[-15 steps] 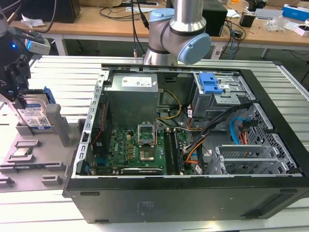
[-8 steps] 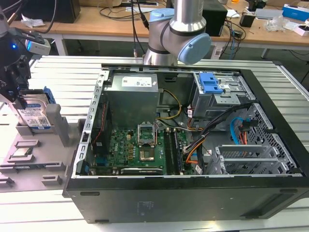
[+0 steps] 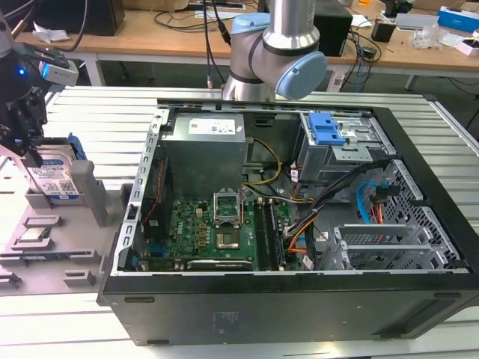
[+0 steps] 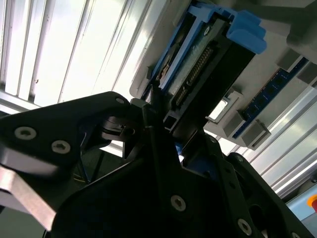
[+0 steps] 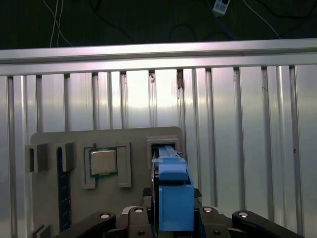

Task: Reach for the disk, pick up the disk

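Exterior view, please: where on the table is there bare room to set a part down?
Bare table lies behind the holder, beside the back corner of the case, and in a strip at the near edge before holder and case. The holder itself is crowded: disk, chip, and the gripper at the disk.

1. A ribbed aluminium table point(image 3: 97, 112), its long slats running side by side, carries the whole scene.
2. An open black computer case point(image 3: 299, 314) lies on its side at the table's middle.
3. A grey fixture plate point(image 3: 45, 254) rests just beside the case, toward the exterior view's left.
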`<state>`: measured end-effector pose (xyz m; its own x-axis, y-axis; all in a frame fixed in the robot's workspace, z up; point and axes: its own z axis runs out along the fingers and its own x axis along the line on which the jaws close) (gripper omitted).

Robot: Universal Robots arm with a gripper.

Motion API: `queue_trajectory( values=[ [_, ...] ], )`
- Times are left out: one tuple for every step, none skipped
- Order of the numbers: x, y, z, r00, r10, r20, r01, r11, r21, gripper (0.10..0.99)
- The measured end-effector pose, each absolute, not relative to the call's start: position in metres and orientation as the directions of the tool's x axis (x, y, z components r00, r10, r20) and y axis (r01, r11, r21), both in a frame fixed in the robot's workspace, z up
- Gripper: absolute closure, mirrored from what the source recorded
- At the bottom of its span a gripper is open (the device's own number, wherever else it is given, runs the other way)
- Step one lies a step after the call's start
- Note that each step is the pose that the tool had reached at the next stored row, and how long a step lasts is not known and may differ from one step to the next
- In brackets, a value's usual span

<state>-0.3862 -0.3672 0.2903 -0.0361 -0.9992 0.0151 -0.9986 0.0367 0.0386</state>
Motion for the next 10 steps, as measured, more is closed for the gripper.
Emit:
queue_trajectory(
  values=[
    [-0.3862,-0.3672,0.2903,-0.036,-0.999,0.015,-0.999,0.037,0.039,0.722],
    [-0.3862,-0.3672,0.2903,-0.036,-0.999,0.015,-0.999,0.037,0.039,0.722],
    [-0.3862,-0.3672,0.2903,-0.036,-0.999,0.015,-0.999,0.037,0.039,0.722],
    [-0.3862,-0.3672,0.2903,-0.036,-0.999,0.015,-0.999,0.037,0.039,0.722],
    [-0.3862,-0.3672,0.2903,-0.036,-0.999,0.015,-0.999,0.037,0.039,0.722],
    [-0.3862,-0.3672,0.2903,-0.036,-0.999,0.015,-0.999,0.037,0.039,0.722],
    [-0.386,-0.3671,0.2904,-0.036,-0.999,0.015,-0.999,0.037,0.039,0.722],
    [-0.386,-0.3671,0.2907,-0.036,-0.999,0.015,-0.999,0.037,0.038,0.722],
    [-0.386,-0.3672,0.2915,-0.036,-0.999,0.015,-0.999,0.037,0.039,0.722],
    [-0.3859,-0.3672,0.2925,-0.036,-0.999,0.015,-0.999,0.037,0.038,0.722]
  ],
)
